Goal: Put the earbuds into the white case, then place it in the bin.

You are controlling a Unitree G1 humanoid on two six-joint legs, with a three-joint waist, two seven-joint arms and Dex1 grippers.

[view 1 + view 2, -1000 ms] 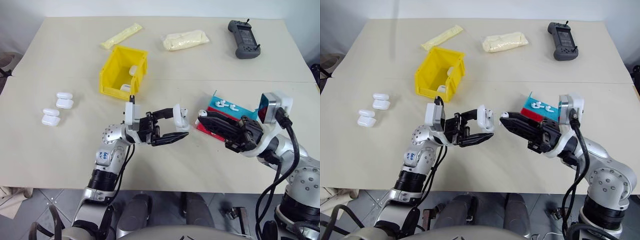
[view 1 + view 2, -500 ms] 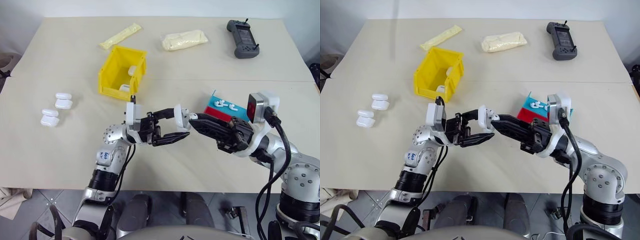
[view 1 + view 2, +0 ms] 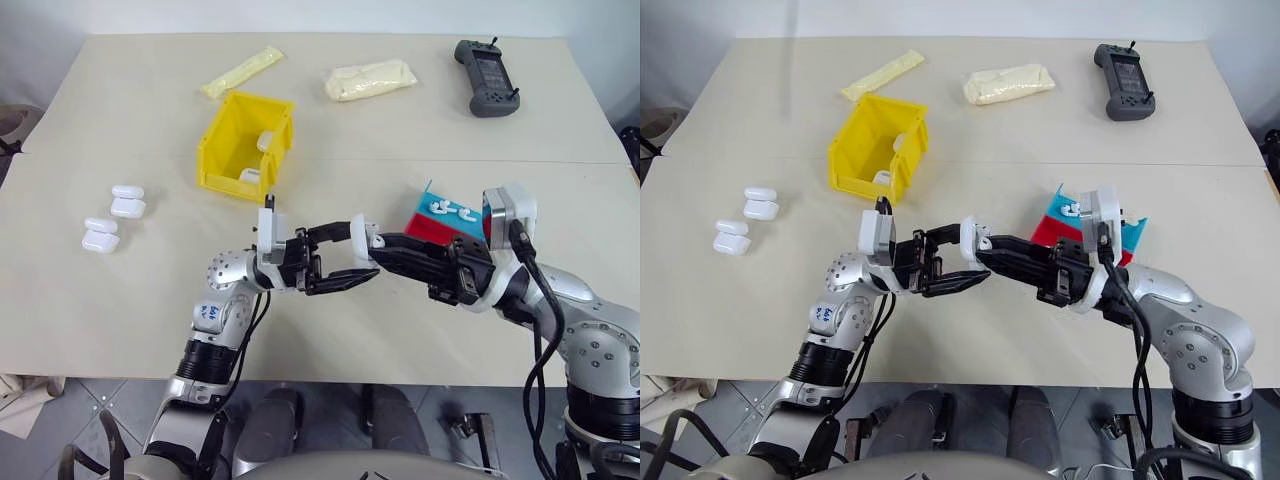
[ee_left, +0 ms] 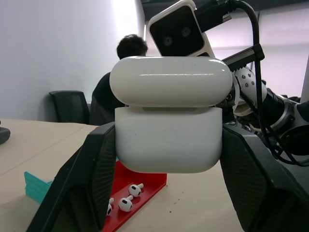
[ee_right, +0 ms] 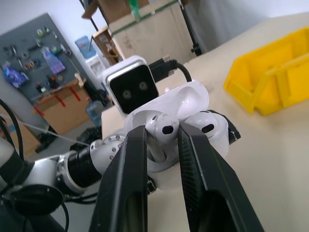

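We see the white case [image 4: 169, 126], lid flipped up, pinched between the fingers of the left end effector [image 3: 345, 255] and held above the bench [image 3: 120, 300]. An earbud [image 5: 161, 126] sits at the case's mouth, nipped between the fingertips of the right end effector [image 5: 162, 137], with a second bud [image 5: 205, 123] beside it. More earbuds [image 3: 447, 210] lie on the red-and-teal tray [image 3: 430, 228]. The yellow bin [image 3: 225, 140] stands farther back on the bench.
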